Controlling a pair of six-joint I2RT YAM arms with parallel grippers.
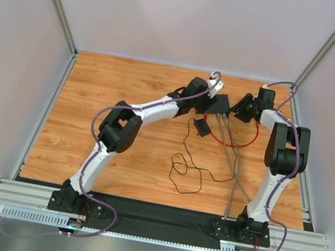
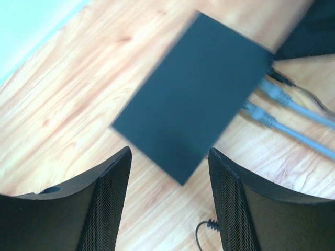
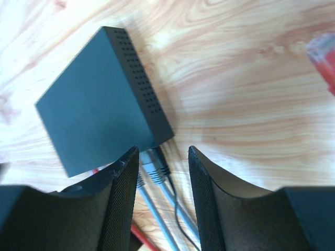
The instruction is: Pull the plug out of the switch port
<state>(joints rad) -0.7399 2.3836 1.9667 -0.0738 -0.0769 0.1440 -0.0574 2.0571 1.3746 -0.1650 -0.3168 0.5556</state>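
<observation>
Two arms lean in over the far half of the wooden table [image 1: 116, 85], meeting at one small box. On the left, the left arm [image 1: 151, 107] stretches diagonally toward the middle. Its left gripper [image 2: 170, 204] hangs above the flat black network switch [image 1: 219, 104] with its fingers [image 2: 112, 204] spread wide. Nothing is between them but bare wood and the near corner of the box, which they do not touch.

Just in front of that arm's wrist lies a small square black adapter [image 1: 202, 128], its thin black cord [image 1: 186, 167] trailing toward the near edge in loose loops.

The switch sits flat on the wood, well back from the arm bases and a little right of centre. Along the side holding the switch port [image 2: 246, 104], two grey plugs [image 2: 264, 116] sit side by side in their sockets, with a thinner black lead plugged in beside them. Their grey cables [image 1: 231, 167] run together toward the near edge.

On the right, the right arm [image 1: 274, 174] rises from its base and bends inward. The right gripper [image 3: 163, 198] hovers beside the switch, its fingers [image 3: 123, 204] parted. In the right wrist view the plugs show in the gap between them, but neither finger is pressing on them.

A red cable [image 1: 249, 138] curves across the wood below that gripper.
</observation>
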